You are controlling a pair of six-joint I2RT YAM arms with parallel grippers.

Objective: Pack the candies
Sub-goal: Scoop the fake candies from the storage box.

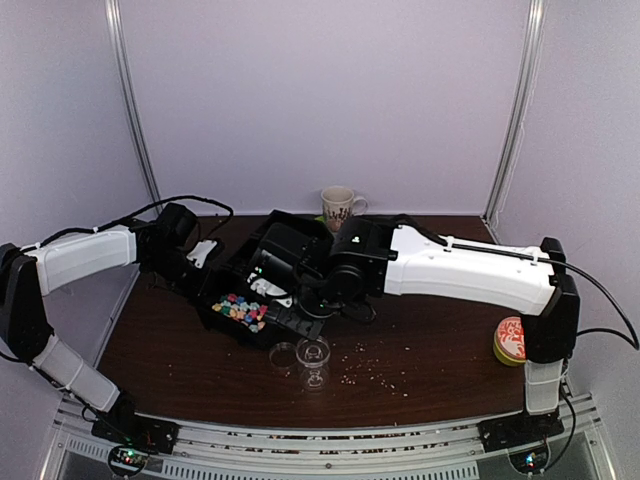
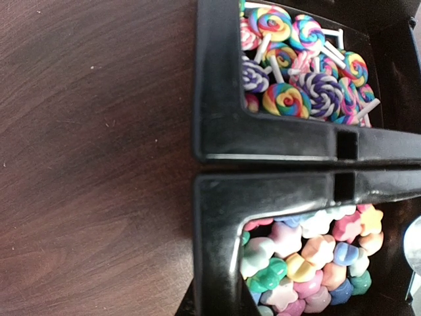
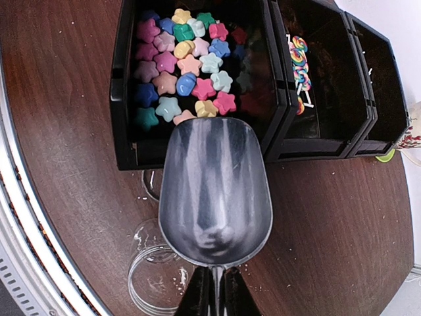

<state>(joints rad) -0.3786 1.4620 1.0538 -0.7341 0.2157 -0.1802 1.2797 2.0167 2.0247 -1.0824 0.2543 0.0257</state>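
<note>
Your right gripper [image 3: 212, 297] clamped on a metal scoop [image 3: 216, 191], its tip over the black bin [image 3: 121, 99] of star candies [image 3: 187, 66], your left gripper [image 1: 207, 256] beside it, finger spread unclear.

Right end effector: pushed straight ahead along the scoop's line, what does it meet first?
Probably the star candies in the nearest black bin; the scoop tip overlaps its near wall, though its height above them is unclear.

The left arm [image 1: 85, 255] and right arm [image 1: 470, 268] are stretched inward toward each other. The right gripper [image 3: 214, 293] is clamped on the handle of a scoop [image 3: 216, 191] — the fingers of the left gripper [image 1: 205, 253] are hidden.
</note>
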